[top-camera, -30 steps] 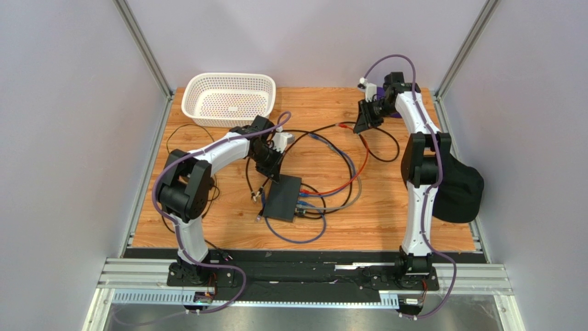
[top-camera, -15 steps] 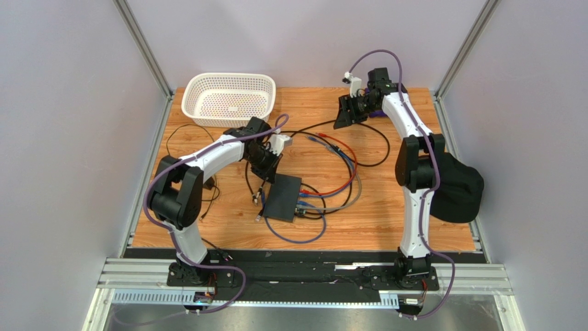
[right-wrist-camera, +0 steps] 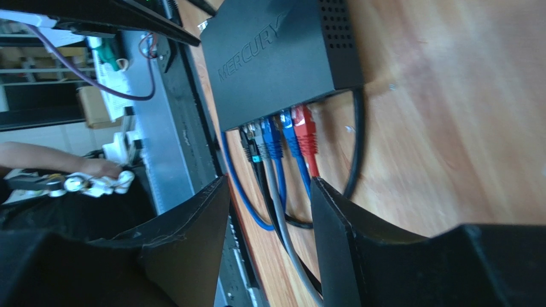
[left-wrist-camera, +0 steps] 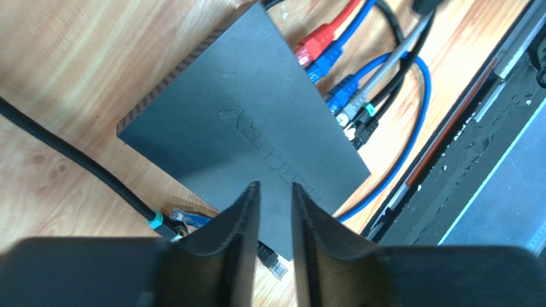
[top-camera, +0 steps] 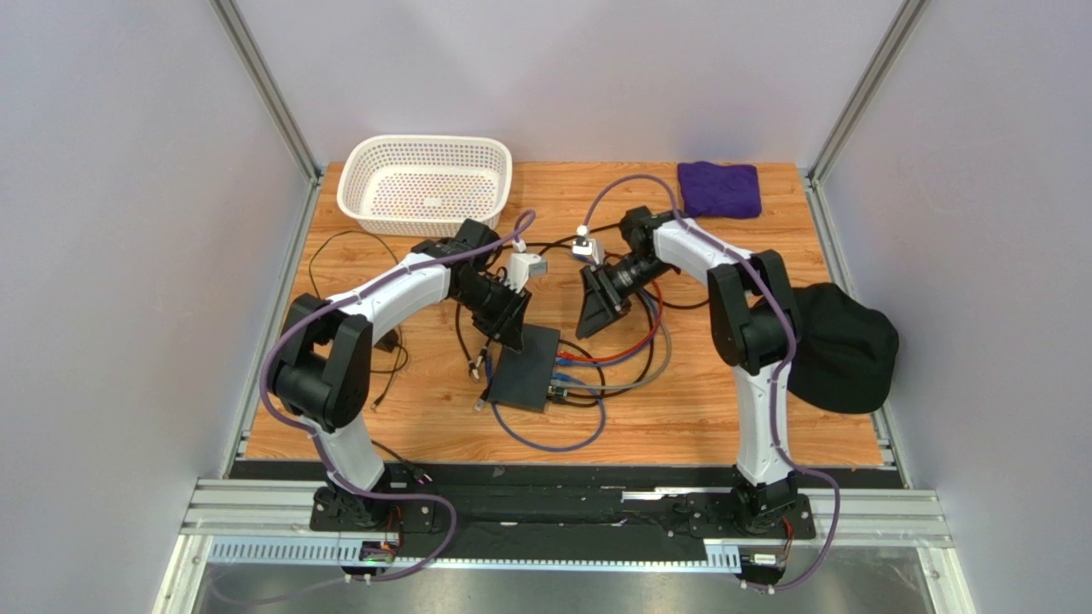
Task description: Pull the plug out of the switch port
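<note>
The switch (top-camera: 526, 367) is a flat black box on the wooden table. Several cables are plugged into its right edge. In the right wrist view the switch (right-wrist-camera: 275, 51) shows a red plug (right-wrist-camera: 306, 131), two blue plugs (right-wrist-camera: 277, 137), a grey one and a black one. My left gripper (top-camera: 510, 330) hovers at the switch's far left edge, its jaws a narrow gap apart and empty (left-wrist-camera: 275, 187), over the switch top (left-wrist-camera: 243, 109). My right gripper (top-camera: 596, 314) is open just right of the ports. In its wrist view (right-wrist-camera: 269, 185) the cables run between its fingers without touching them.
A white basket (top-camera: 423, 179) stands at the back left. A purple cloth (top-camera: 718, 188) lies at the back right and a black cloth (top-camera: 840, 346) at the right edge. Looped cables (top-camera: 628, 339) spread right of the switch. Loose plugs (left-wrist-camera: 186, 217) lie by its left side.
My right arm has swung from the back right corner down to the switch's port side, uncovering the purple cloth. My left gripper has edged closer to the switch.
</note>
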### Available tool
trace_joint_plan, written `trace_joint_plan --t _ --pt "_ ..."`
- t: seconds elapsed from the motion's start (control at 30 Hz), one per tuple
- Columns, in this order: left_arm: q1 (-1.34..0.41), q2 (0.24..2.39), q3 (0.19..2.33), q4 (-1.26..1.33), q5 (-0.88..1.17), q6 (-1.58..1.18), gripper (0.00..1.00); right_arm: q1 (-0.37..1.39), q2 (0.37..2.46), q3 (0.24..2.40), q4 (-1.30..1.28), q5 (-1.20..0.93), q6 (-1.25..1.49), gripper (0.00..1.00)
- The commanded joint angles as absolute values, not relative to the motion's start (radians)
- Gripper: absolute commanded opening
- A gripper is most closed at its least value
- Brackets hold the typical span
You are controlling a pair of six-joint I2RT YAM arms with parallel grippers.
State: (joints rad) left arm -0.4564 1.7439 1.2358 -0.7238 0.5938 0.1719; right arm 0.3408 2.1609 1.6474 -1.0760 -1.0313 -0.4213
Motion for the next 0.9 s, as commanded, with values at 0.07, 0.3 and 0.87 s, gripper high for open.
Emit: trace_joint_plan --t 0.07,0.3,0.87 --pt "-0.459 1.812 1.221 -0.721 0.592 0.163 0.36 0.360 2.235 1.681 -1.129 -1.126 -0.456 0.52" --pt "-0.463 1.888 1.220 -0.724 0.500 0.137 0.39 0.374 2.287 1.683 -1.078 -1.124 -0.399 0.51" --pt "-0.463 1.934 1.172 -0.716 0.514 0.155 0.41 0.406 2.368 1.707 -1.002 -1.085 -0.330 0.52"
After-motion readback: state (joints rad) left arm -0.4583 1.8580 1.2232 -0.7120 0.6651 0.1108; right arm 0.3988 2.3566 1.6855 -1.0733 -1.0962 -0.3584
